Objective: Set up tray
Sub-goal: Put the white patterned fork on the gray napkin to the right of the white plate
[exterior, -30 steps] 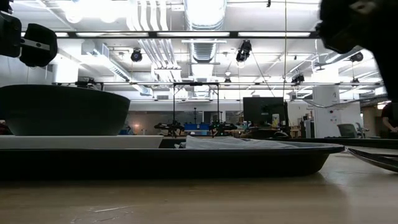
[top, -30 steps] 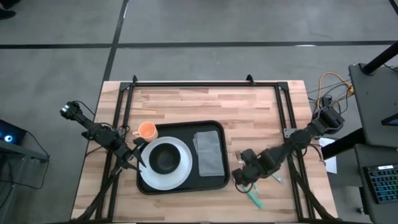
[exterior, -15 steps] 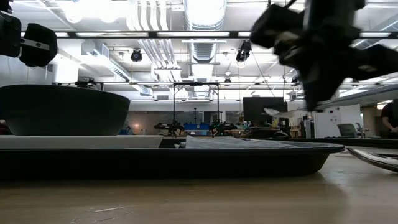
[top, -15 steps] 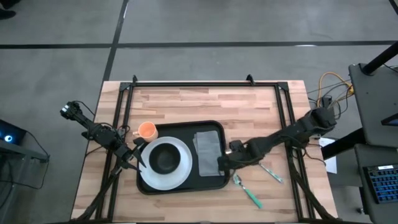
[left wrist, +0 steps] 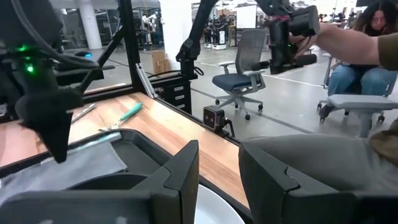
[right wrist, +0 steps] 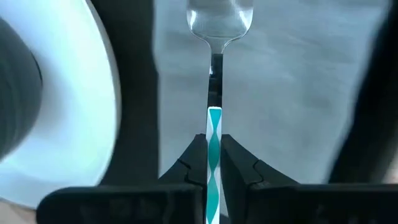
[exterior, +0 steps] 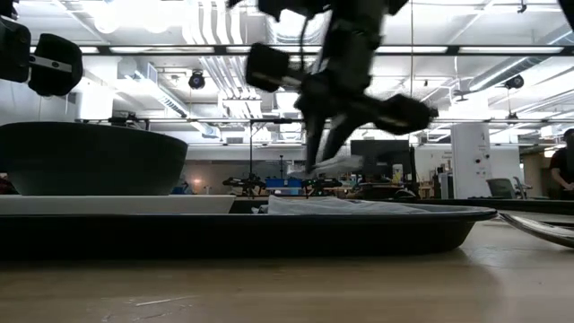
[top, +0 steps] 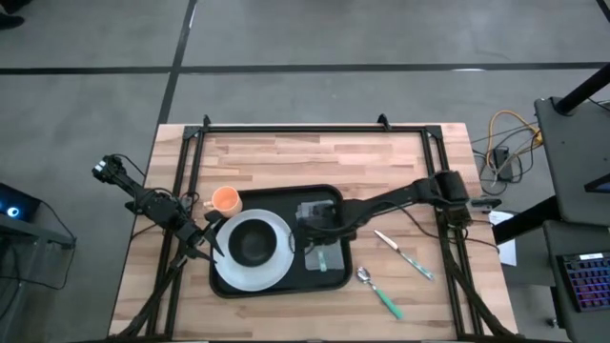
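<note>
The black tray lies mid-table and holds a white plate with a dark bowl and a grey napkin. An orange cup stands just outside the tray's far-left corner. My right gripper hovers over the napkin, shut on a metal-headed, teal-handled piece of cutlery. My left gripper waits open at the tray's left side, beside the plate. My right gripper pinches the cutlery's teal handle between its two fingers. The piece lies roughly level, crosswise to the fingers. The fingers point down from above in the low view. The cutlery is lifted clear, with its metal head over the napkin.
A teal-handled spoon and a knife lie on the bare wood right of the tray. Black frame rails run along the table's far, left and right edges. A seated person is in the room beyond.
My right gripper has travelled from the table beside the remaining cutlery, right of the tray, toward the left and far side, out over the tray. It carries the teal-handled piece lifted clear and now hangs above the napkin. The spoon and knife stayed on the wood.
</note>
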